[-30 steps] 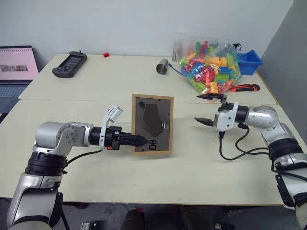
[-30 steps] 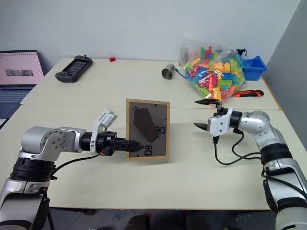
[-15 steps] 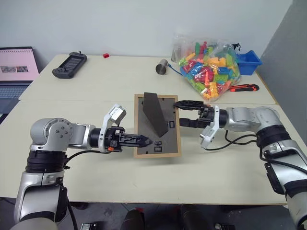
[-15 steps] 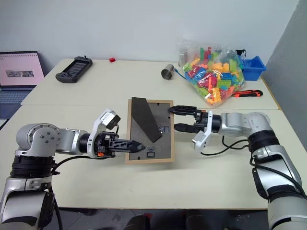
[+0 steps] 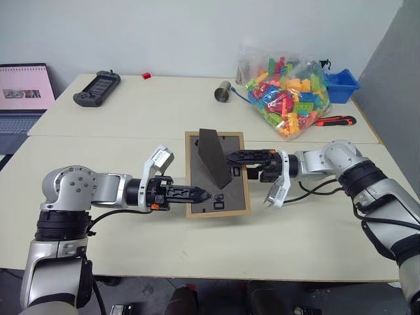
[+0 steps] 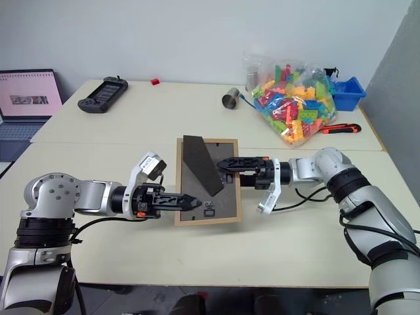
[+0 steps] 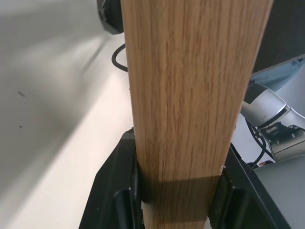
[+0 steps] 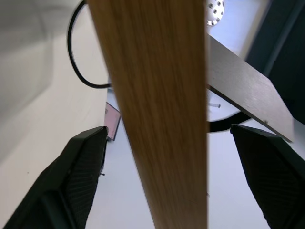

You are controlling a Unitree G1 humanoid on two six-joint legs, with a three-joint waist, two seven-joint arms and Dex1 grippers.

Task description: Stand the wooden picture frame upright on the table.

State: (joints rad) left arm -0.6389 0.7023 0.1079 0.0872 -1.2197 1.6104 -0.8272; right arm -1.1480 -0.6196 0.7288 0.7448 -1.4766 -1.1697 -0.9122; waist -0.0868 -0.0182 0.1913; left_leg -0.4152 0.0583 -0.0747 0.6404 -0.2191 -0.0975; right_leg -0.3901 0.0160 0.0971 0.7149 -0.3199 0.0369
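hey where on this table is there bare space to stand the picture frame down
Bare patches on the pale cream table: the near strip in front of the light-wood picture frame, and the stretch between the black handheld controller and the small metal cup. Crowded: the far right corner, with the clear bag of coloured toy bricks, blue bin and orange utility knife.
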